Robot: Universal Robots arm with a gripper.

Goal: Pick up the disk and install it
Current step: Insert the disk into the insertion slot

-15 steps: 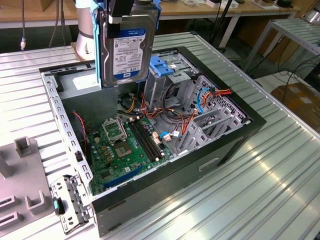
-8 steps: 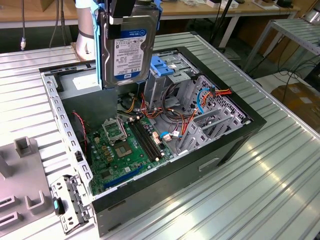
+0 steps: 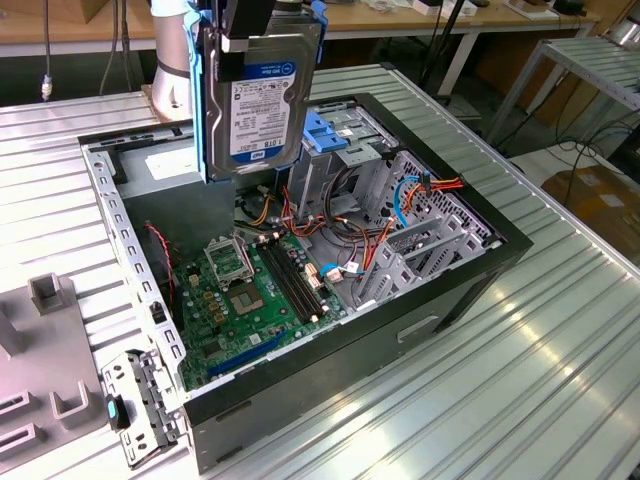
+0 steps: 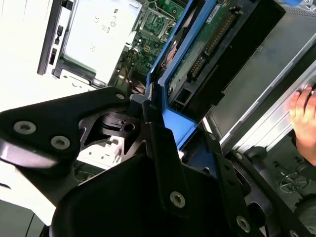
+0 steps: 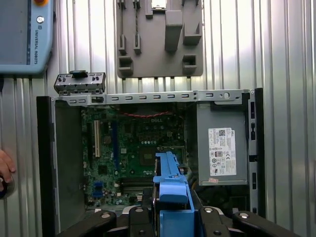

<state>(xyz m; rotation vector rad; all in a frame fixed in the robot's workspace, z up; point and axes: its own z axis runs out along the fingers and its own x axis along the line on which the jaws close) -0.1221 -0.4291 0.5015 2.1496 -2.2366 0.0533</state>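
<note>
Aloft, disk point(image 3: 262, 95) clamped between fingers point(image 3: 245, 25); above case point(image 3: 330, 375)

Exterior view: we've clear air at the disk's point(image 3: 262, 100) 6 o'clock; drive cage point(image 3: 358, 145), cables point(image 3: 345, 195) crowd its 4 o'clock.

Dark metal on the disk point(image 3: 262, 110) — paper label, blue plastic rails.

Three cameras, one scene.
The exterior view looks down from mid-range on the computer case point(image 3: 400, 330); the first wrist view faces straight down into it; the second wrist view peers close past gripper point(image 4: 153, 106) and disk point(image 4: 207, 44); all share the motherboard point(image 3: 240, 300).
</note>
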